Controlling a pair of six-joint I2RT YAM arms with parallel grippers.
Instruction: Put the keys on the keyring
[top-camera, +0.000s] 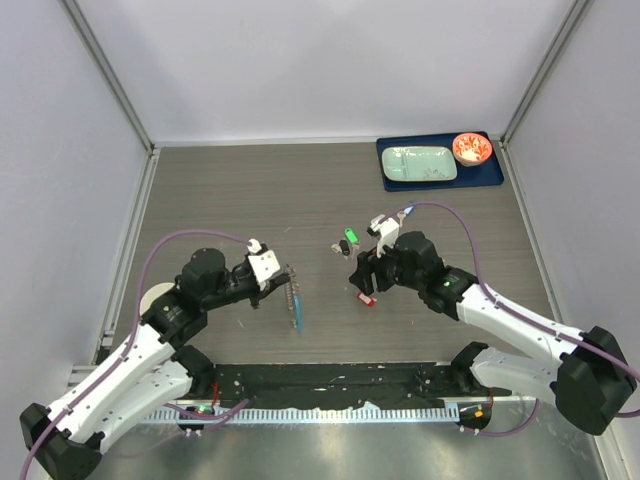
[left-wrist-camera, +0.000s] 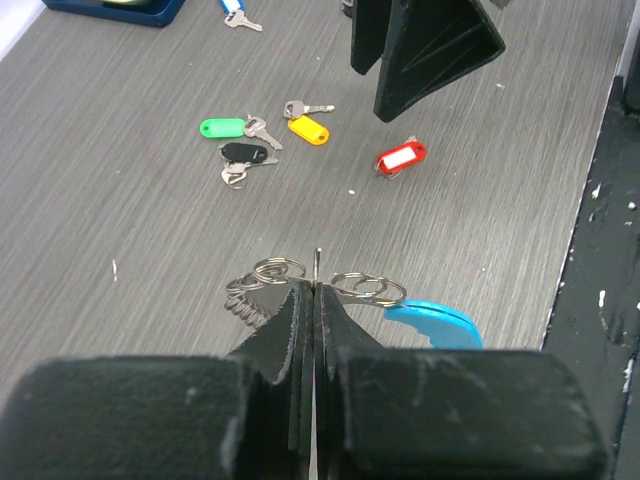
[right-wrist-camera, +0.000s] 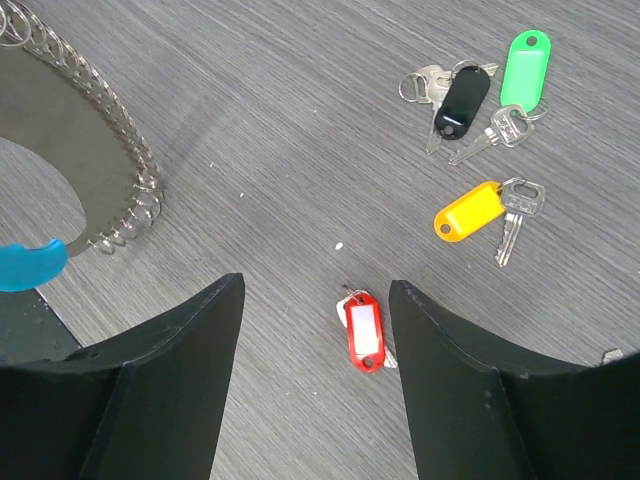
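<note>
Keys (right-wrist-camera: 468, 212) lie loose on the table (top-camera: 220, 190), none of them on the keyring (left-wrist-camera: 280, 268). In my right wrist view the green key (right-wrist-camera: 526, 67) and black key (right-wrist-camera: 461, 103) sit side by side at the upper right, with the yellow key (right-wrist-camera: 468, 212) just below them. The red key (right-wrist-camera: 365, 332) lies apart at lower centre.

My right gripper (right-wrist-camera: 315, 285) is spread wide, with the red key showing in the gap between its two fingers. The fingertips do not touch the table.

My left gripper (left-wrist-camera: 313, 288) is clamped tight on the keyring's thin wire at the lower centre of its view. Small rings show on both sides of the fingers and the blue plastic piece (left-wrist-camera: 435, 322) just to their right. From overhead, the keyring sits left of centre, apart from the keys.
</note>
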